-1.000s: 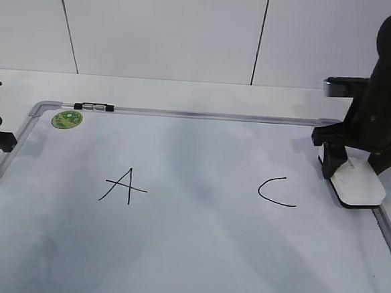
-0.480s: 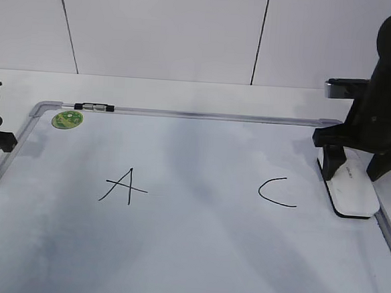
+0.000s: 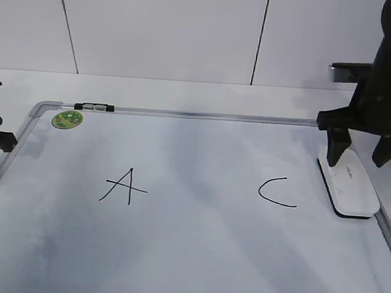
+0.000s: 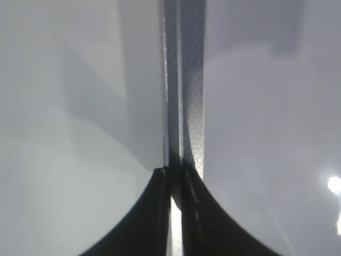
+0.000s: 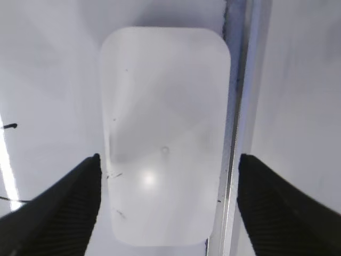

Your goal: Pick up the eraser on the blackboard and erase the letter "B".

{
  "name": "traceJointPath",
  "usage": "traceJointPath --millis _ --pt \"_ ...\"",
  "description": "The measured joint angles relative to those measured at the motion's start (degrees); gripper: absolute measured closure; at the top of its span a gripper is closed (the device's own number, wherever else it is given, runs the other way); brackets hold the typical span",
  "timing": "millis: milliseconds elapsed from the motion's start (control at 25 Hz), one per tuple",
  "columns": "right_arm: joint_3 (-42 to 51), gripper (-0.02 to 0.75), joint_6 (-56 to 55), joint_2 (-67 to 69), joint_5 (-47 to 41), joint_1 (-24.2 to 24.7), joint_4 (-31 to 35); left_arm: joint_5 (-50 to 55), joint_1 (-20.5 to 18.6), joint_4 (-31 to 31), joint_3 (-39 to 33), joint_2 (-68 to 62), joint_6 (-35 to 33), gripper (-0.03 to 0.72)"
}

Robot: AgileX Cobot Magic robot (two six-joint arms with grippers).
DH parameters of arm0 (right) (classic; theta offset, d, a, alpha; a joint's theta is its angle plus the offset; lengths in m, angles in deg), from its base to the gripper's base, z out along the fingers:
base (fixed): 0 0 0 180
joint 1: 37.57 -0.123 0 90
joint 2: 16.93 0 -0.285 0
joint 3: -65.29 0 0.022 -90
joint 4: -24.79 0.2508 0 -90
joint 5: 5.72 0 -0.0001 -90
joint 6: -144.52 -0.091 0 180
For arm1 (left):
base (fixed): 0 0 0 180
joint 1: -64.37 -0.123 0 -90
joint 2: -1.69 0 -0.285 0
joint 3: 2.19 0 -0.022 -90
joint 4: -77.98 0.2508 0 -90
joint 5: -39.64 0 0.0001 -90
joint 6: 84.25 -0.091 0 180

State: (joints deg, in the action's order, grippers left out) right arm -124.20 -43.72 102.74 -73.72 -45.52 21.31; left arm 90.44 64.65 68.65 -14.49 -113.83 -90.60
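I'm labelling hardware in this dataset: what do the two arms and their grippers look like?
Both are matte black. The right arm is bulky and rounded, with a small pale dot high up and a silver-edged block at the wrist; its fingers are broad, tapering black wedges. The left gripper shows curved black fingers. No cables or lettering are visible.

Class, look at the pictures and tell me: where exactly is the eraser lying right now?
In the exterior view, the eraser lies flat at the whiteboard's right edge, just right of the letter C, below the open right gripper.

Place: robot lab bench
Signs: plain white table, bare white panelled wall, whiteboard lying flat, black robot arm
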Motion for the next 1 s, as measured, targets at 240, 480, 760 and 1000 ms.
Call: traceJointPath --millis 240,480,760,1000 --pt "-5.71 0.148 0.00 0.00 -1.59 0.00 0.73 0.00 0.00 -0.10 0.00 0.00 0.00 0.675" --pt "-6.64 0.148 0.73 0.00 -1.72 0.00 4.28 0.00 0.00 -0.21 0.00 0.00 0.00 0.666" --pt "-6.64 0.149 1.30 -0.55 -1.83 0.00 5.06 0.66 0.00 -0.21 0.00 0.00 -0.21 0.538" --pt "-6.64 0.149 1.79 -2.55 -1.92 0.00 5.06 1.56 0.00 -0.57 0.00 0.00 -0.21 0.442"
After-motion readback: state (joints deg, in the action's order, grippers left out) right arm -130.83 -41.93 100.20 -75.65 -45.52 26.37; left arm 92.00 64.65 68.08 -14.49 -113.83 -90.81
